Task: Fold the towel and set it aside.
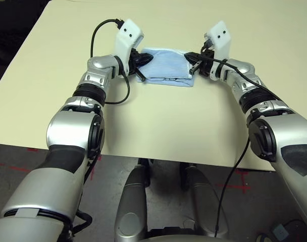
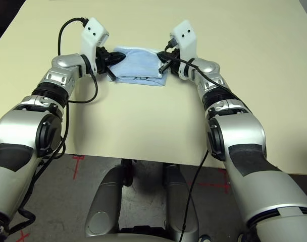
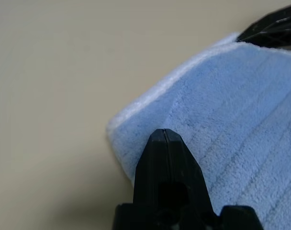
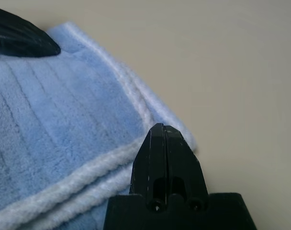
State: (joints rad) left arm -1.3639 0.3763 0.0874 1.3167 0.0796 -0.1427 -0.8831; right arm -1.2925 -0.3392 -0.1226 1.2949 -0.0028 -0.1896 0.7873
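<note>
The light-blue towel (image 1: 163,65) lies folded into a small rectangle on the far middle of the table, with its white hem stacked in layers (image 4: 83,179) along one side. My left gripper (image 1: 146,58) is at the towel's left end, shut, its tips (image 3: 164,136) over the cloth edge and no cloth between them. At the towel's right end my right gripper (image 1: 190,59) is also shut, its tips (image 4: 163,132) over the hemmed corner and holding nothing. The right wrist view shows the left gripper's black tip (image 4: 21,40) across the towel.
The cream table (image 1: 153,126) stretches bare in front of and to both sides of the towel. Its near edge runs just ahead of my body, with dark floor below. Black cables loop from both wrists over the tabletop.
</note>
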